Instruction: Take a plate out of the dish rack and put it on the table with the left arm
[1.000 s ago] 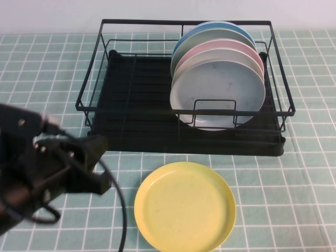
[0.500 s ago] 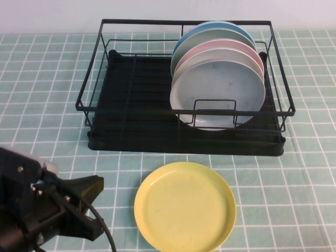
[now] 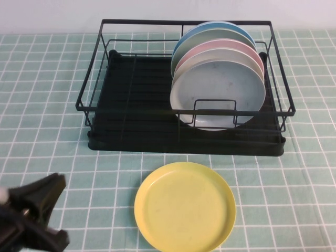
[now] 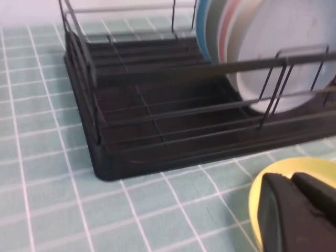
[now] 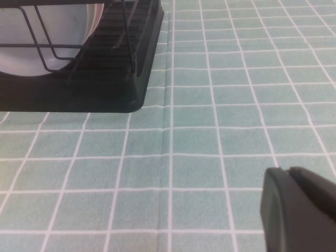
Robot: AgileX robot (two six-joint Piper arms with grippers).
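Note:
The yellow plate (image 3: 185, 206) lies flat on the teal grid table (image 3: 42, 105), in front of the black wire dish rack (image 3: 136, 105). My left gripper (image 3: 50, 202) is at the near left corner of the table, to the left of the plate and clear of it. In the left wrist view its jaws (image 4: 291, 181) are shut and empty, with the plate's rim (image 4: 257, 194) just behind them and the rack (image 4: 157, 121) beyond. My right gripper (image 5: 287, 173) is out of the high view. It is shut and empty, low over the cloth to the right of the rack (image 5: 105, 79).
Several plates stand upright in the right half of the rack: a grey one (image 3: 218, 94) in front, a pink one (image 3: 220, 47) and a blue one (image 3: 210, 29) behind. The rack's left half holds nothing.
My left arm has drawn back toward the near left corner, mostly out of the high view. The yellow plate and the rack have not moved.

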